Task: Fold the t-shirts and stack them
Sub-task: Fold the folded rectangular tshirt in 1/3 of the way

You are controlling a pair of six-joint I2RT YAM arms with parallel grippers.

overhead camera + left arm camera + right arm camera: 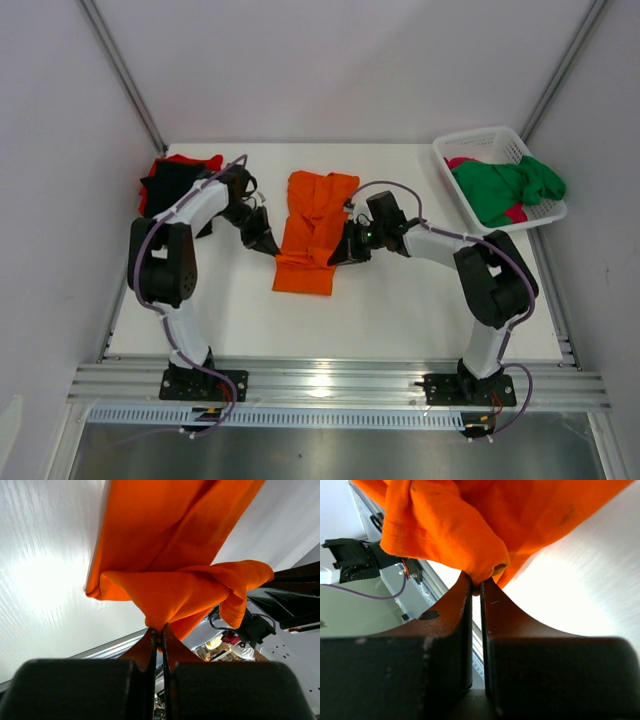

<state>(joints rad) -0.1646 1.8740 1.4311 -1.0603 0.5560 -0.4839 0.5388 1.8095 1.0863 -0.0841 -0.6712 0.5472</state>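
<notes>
An orange t-shirt (310,232) lies folded lengthwise into a narrow strip in the middle of the table (400,310). My left gripper (272,246) is shut on its left edge, pinching a peak of orange cloth (165,597) between the fingertips. On the opposite side my right gripper (336,256) is shut on the right edge, with a bunch of orange cloth (455,535) caught at its tips. Both grips sit near the strip's lower half. A red t-shirt (196,161) and a black t-shirt (170,185) lie stacked at the back left. Green (505,188) and pink (461,162) t-shirts fill the basket.
The white lattice basket (478,142) stands at the table's back right corner. White walls close in the table on the left, back and right. A metal rail (340,385) with both arm bases runs along the near edge.
</notes>
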